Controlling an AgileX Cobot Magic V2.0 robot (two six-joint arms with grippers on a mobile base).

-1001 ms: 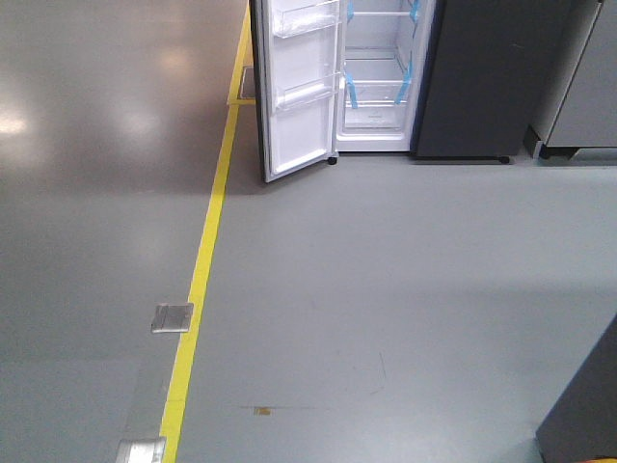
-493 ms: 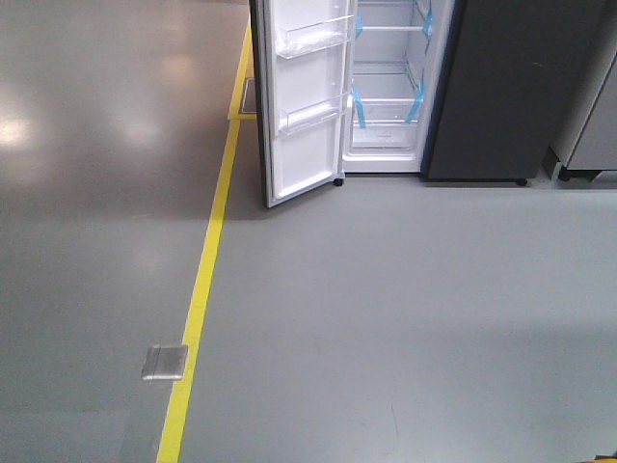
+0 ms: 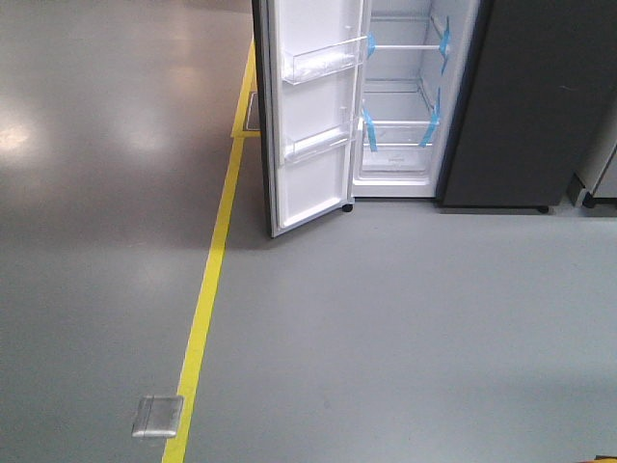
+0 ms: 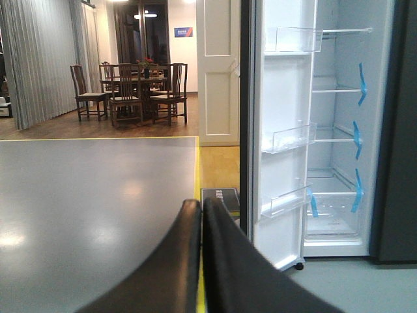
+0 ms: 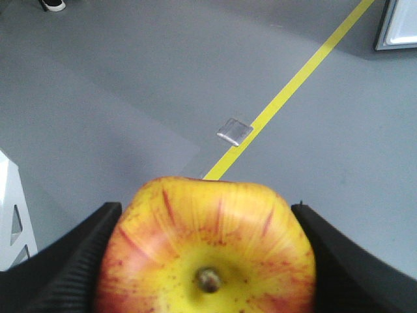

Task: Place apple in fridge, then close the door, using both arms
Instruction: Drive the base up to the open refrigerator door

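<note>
The fridge stands dark grey at the far end of the floor, its white inside showing glass shelves with blue tape. Its door is swung wide open to the left, with clear bins on the white lining. No arm shows in the front view. In the left wrist view my left gripper is shut with nothing in it, pointing nearly level ahead, left of the door. My right gripper is shut on the apple, red-streaked and yellow round the stem, held above the floor.
A yellow floor line runs from the near floor up to the door's left side, with a metal floor plate beside it. A grey unit stands right of the fridge. Wooden table and chairs stand far behind.
The front view has advanced toward the fridge: the fridge and door have grown and slid down-right in frame, and the floor plate has slid toward the bottom edge.
</note>
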